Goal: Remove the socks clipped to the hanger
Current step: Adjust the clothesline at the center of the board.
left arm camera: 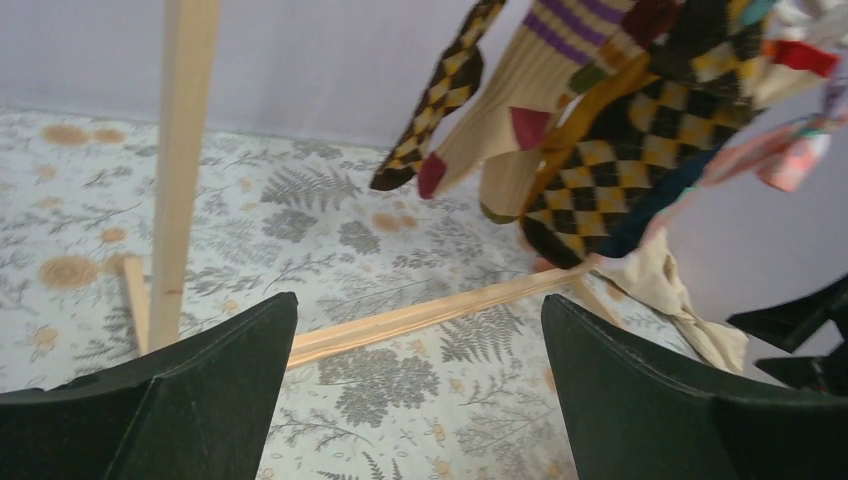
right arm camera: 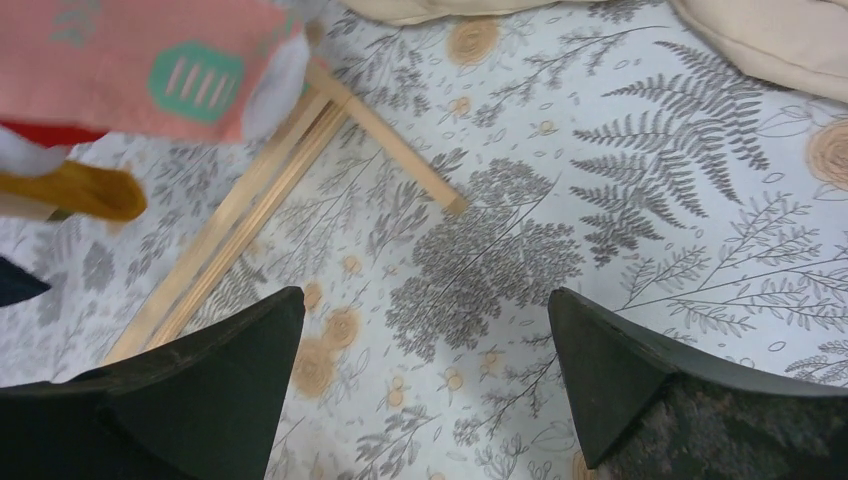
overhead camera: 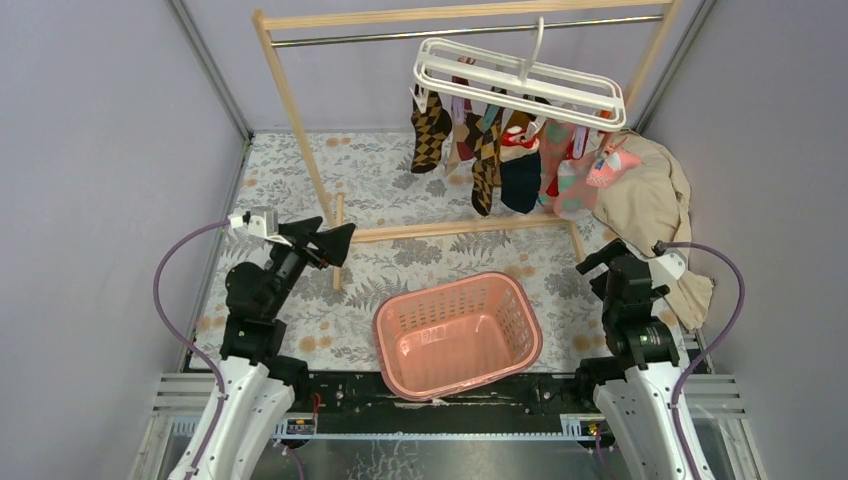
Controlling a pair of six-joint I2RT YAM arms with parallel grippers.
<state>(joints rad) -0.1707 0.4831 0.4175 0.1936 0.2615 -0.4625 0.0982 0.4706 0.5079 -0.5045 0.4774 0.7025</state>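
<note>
From above: find the hanger (overhead camera: 520,75) hooked over the rod of the wooden rack (overhead camera: 290,100), with the socks (overhead camera: 500,150) clipped in a crowded row beneath that rod. Beware of a sideways pull on any sock: likely to swing the hanger along the rod or lift its hook off, judging by that single hook. Beware too of catching two overlapping socks at once, or of dropping a freed sock behind the rack's base rail rather than into the pink basket (overhead camera: 452,286) in front of the rack. See the left tool (overhead camera: 328,236) spread wide near the rack's left post, holding and touching nothing; see the right tool (overhead camera: 606,260) just as wide near the rack's right foot, beside the beige cloth (overhead camera: 650,200), also empty. From the left wrist: look up at the argyle and striped socks (left arm camera: 600,160) above the rack's base rail (left arm camera: 470,300), well apart from the parted fingers (left arm camera: 200,400); could knock the left post (left arm camera: 185,150) on the way in. From the right wrist: spot a pink-teal sock (right arm camera: 150,65) hanging over the rack's foot (right arm camera: 390,150), clear of the wide-open tool, with only floral desk (right arm camera: 480,250) in the gap; could snag the neighbouring mustard sock (right arm camera: 80,190) instead on a careless reach.
</note>
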